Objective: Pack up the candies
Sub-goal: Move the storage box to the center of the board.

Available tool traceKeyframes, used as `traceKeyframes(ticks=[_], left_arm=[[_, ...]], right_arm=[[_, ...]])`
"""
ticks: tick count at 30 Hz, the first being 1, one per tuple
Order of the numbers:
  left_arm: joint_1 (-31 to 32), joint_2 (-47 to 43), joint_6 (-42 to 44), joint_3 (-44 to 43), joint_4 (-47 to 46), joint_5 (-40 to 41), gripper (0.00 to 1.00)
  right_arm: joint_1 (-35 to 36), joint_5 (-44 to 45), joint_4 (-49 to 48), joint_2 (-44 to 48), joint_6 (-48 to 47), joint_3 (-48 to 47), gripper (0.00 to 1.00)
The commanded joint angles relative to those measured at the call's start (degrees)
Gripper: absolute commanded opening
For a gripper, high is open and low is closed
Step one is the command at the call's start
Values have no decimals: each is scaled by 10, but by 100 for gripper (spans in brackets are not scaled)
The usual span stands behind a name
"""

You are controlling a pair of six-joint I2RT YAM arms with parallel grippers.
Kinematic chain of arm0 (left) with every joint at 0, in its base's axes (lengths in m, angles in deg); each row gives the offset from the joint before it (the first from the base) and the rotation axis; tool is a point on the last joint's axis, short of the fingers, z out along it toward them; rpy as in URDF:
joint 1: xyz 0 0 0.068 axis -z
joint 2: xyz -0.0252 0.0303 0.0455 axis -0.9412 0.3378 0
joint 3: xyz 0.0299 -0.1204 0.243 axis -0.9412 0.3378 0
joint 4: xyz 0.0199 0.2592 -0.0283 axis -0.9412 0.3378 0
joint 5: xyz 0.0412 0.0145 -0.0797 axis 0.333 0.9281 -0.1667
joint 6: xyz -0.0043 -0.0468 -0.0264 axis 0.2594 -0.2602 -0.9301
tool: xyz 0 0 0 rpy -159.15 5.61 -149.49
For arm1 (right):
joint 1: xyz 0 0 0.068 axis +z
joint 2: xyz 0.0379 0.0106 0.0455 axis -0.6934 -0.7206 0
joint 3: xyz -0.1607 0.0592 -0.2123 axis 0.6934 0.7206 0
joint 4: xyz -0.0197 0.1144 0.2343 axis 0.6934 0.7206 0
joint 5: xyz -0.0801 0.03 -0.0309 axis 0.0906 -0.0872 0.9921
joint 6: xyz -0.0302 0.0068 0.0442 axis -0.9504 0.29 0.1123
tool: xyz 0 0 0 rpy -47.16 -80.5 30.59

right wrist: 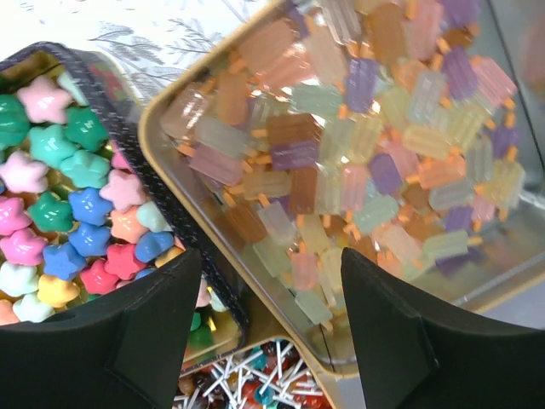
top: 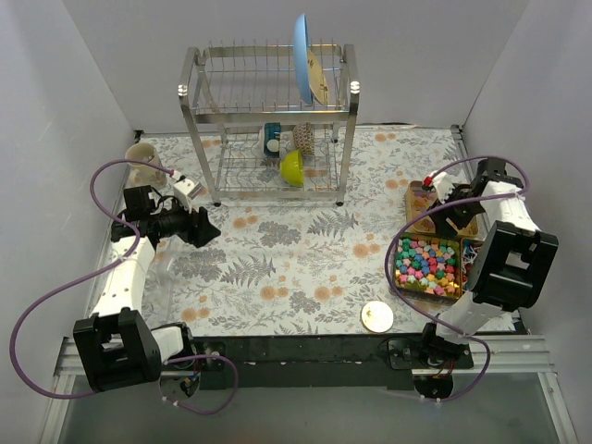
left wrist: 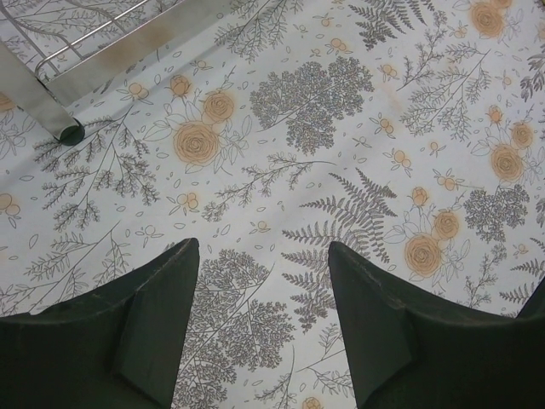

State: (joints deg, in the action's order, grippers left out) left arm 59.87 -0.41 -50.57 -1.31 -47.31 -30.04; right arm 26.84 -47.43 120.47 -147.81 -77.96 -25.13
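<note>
Bright star-shaped candies (top: 427, 264) fill a dark-rimmed tin at the right; they also show in the right wrist view (right wrist: 60, 213). Behind it, a gold tin holds translucent popsicle-shaped candies (right wrist: 358, 145). Small lollipops (right wrist: 255, 388) lie in a third compartment below. My right gripper (top: 449, 220) is open and empty. It hovers over the junction of these tins (right wrist: 272, 281), one finger over the star tin and the other over the gold tin. My left gripper (top: 205, 231) is open and empty above the floral cloth at the left (left wrist: 264, 256).
A round gold lid (top: 376, 317) lies on the cloth near the front edge. A steel dish rack (top: 268, 120) at the back holds a blue plate (top: 302, 55), a yellow-green bowl (top: 292, 166) and cups. Its foot (left wrist: 68, 132) shows ahead of my left gripper. A beige cup (top: 141, 155) stands at the back left.
</note>
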Motion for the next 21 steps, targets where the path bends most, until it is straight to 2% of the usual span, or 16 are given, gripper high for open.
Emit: traceKeyframes(ticks=[1, 12, 21], left_arm=[[2, -31, -5, 6, -6, 25, 61], [1, -36, 1, 9, -4, 42, 62], [1, -41, 6, 11, 1, 51, 61]], right_arm=[[15, -29, 69, -11, -118, -27, 73], [20, -23, 96, -32, -136, -33, 69], [77, -13, 70, -28, -142, 22, 53]])
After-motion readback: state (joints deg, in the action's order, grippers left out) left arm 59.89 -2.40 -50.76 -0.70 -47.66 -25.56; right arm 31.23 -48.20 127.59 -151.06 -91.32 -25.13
